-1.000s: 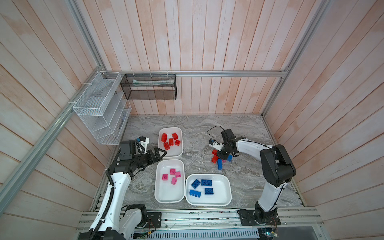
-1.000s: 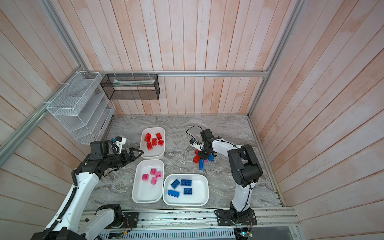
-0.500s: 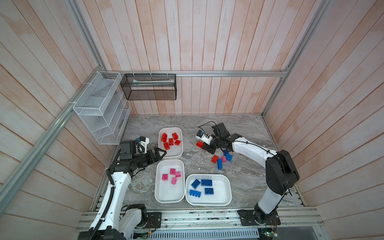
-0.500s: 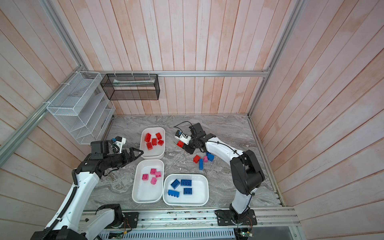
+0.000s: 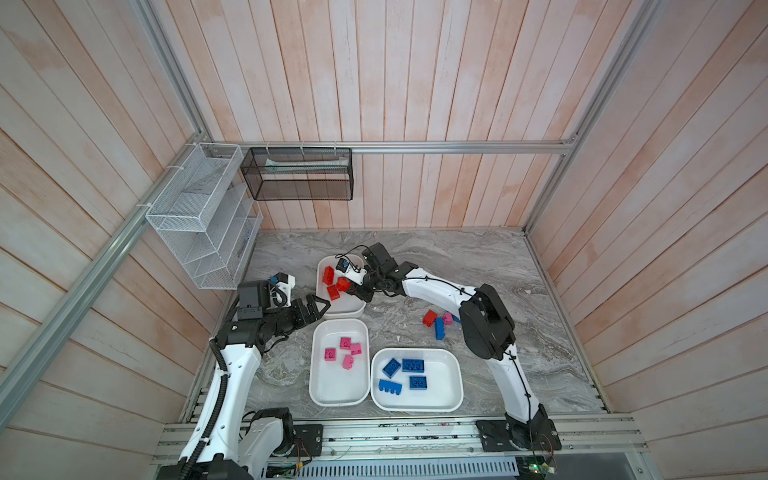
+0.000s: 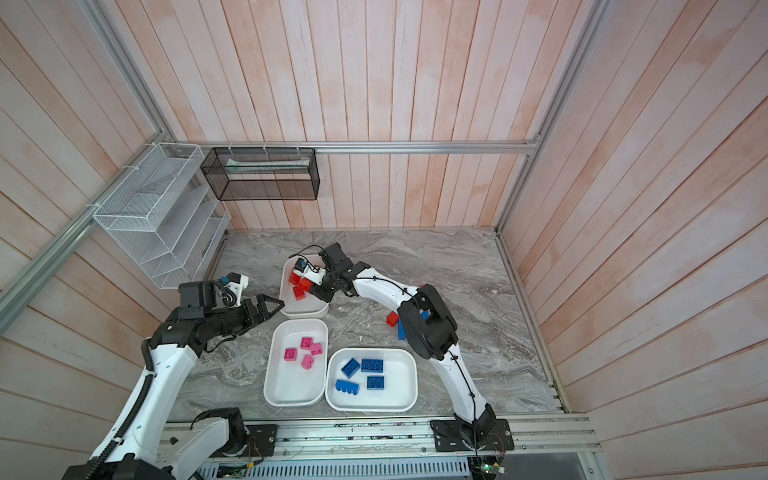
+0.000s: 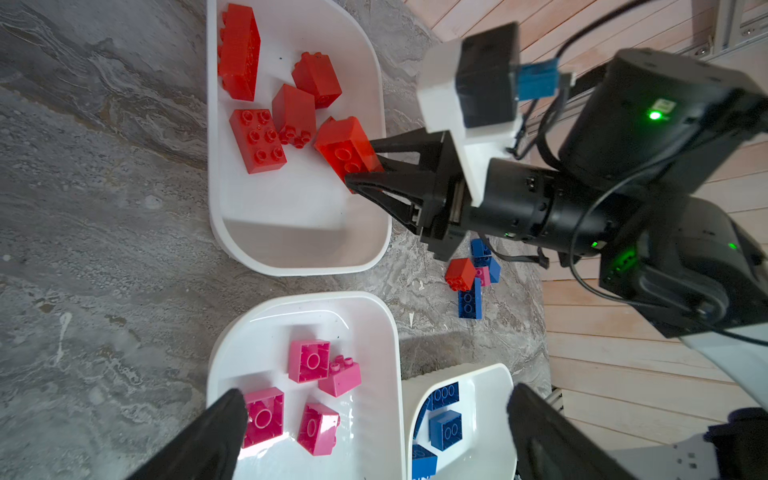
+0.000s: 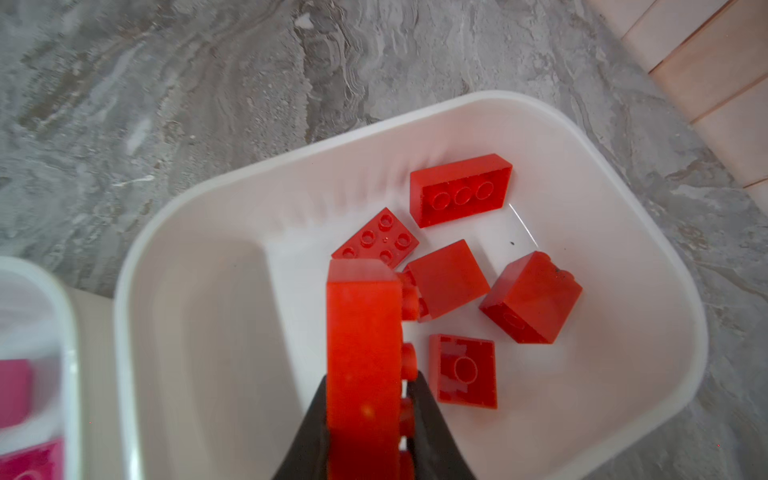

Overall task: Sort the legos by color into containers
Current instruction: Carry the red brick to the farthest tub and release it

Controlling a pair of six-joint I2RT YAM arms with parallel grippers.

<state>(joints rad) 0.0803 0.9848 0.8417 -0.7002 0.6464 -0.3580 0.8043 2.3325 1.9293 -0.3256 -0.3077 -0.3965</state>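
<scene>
Right gripper [image 7: 365, 166] clamped on a red brick [image 7: 343, 145], held above the tub of red bricks [image 5: 353, 309], which already holds several. Left gripper [image 5: 318, 307] jaws wide apart, empty, just beside that tub's near corner. Pink tub [image 5: 318, 390] holds four pink bricks; blue tub [image 5: 453, 399] four blue. A few unsorted bricks [image 5: 436, 322] lie on the marble table [image 5: 519, 291].

Right gripper [image 7: 360, 174] jaws clamp red brick [image 7: 343, 145] over tub [image 7: 299, 262] of red bricks.
</scene>
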